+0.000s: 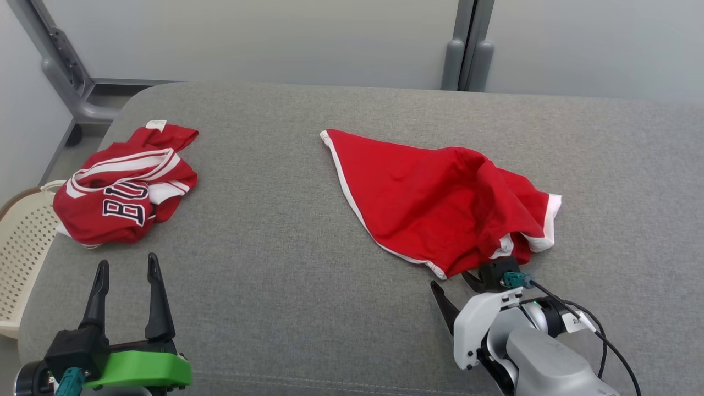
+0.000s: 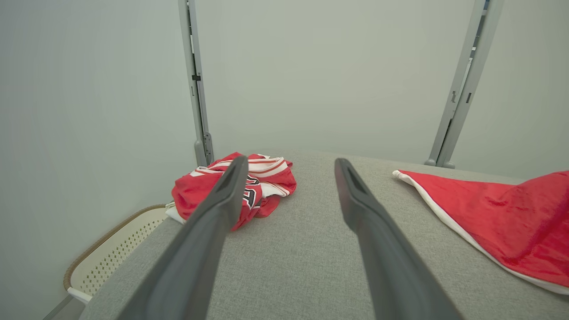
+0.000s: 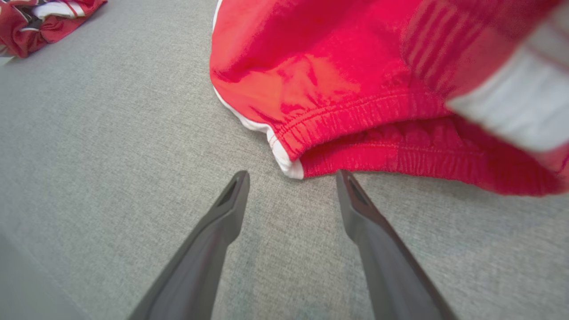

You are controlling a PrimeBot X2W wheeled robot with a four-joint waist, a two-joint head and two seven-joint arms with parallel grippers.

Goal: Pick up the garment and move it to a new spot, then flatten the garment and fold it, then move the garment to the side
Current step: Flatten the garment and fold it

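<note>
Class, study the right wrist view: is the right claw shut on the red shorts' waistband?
No: the right claw stands wide open, and the corner of the red shorts lies unpinched at the gap between its tips.

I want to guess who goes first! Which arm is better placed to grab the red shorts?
The right arm. Its open jaws point at the red shorts, tips just short of the waistband corner. The left jaws sit far off, nearer the crumpled jersey.

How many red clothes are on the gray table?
2. The red shorts lie spread out on the table's right half. The crumpled red jersey sits near its left edge, by the basket. More could hide inside the basket.
</note>
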